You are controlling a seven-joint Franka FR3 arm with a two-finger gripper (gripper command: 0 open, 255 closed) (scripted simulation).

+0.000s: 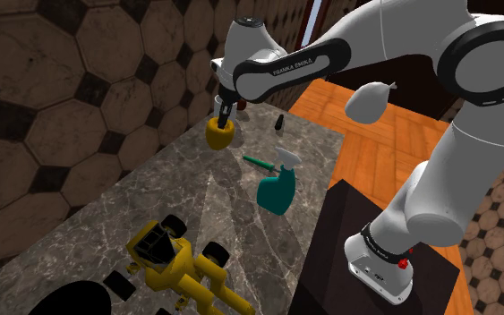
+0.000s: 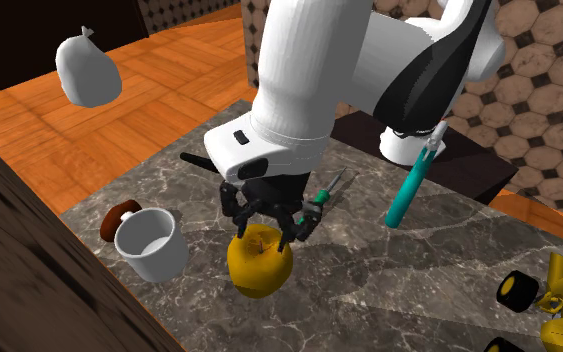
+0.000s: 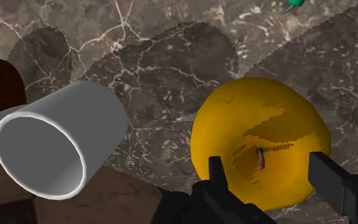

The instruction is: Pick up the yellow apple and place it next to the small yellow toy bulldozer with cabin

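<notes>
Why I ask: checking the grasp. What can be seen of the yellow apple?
The yellow apple is round, golden-yellow with darker streaks and a small stem in its top hollow. It is upright over the marble table, beside the white mug. The gripper clasps its upper part from above, one finger either side of the stem. Whether it touches the table is unclear.

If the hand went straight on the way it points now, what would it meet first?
The yellow apple, right beneath the hand; whether they already touch is unclear.
</notes>
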